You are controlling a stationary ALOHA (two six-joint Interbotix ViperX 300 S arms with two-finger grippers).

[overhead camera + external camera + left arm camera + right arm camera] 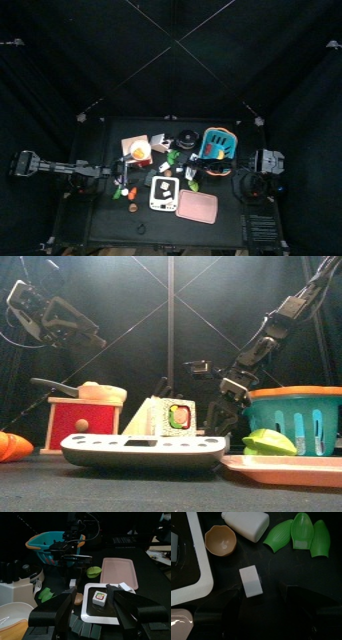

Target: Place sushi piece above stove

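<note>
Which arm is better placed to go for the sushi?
Right, probably. In the left wrist view the left gripper looks straight at sushi already lying on the white stove. The right gripper faces a small white sushi piece still off the stove.

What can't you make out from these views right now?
- Top view: the sushi piece on the stove is too small to pick out.
- Front view: the stove is seen edge-on; its burners are hidden.
- Right wrist view: the right gripper is dark against the table, though its jaws can be seen to be open.
</note>
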